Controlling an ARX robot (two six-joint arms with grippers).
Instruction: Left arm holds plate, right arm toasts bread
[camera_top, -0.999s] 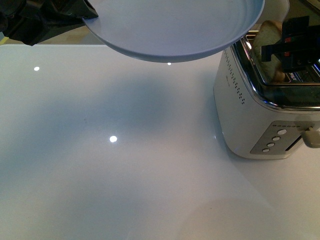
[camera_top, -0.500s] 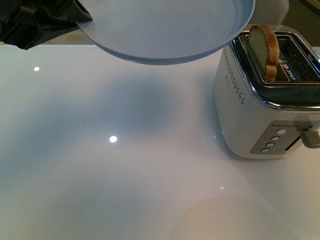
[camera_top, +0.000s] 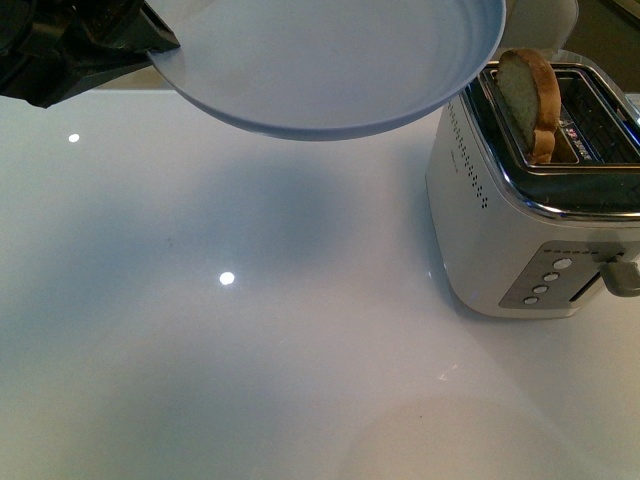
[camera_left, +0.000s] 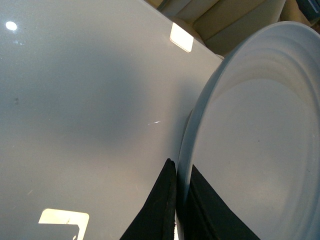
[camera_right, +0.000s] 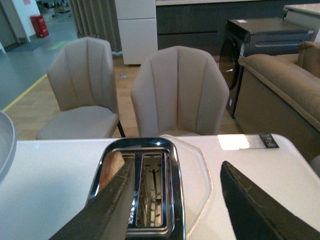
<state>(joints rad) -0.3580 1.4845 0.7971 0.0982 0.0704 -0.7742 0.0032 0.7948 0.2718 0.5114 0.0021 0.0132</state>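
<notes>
Bread slice (camera_top: 528, 100), brown-crusted, is perched high in the white toaster (camera_top: 500, 230); it could be toppled by the released right gripper (camera_right: 176, 167). Pale round plate (camera_top: 330, 60) is clenched by the black left gripper (camera_top: 140, 35).

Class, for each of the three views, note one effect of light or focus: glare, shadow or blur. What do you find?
Front view: small glare spots on the glossy table, and a broad soft shadow under the plate. Left wrist view: bright rectangular reflections on the table, with a dim shadow patch beside the plate. Right wrist view: the fingers of the right gripper, near the lens, look soft.
</notes>
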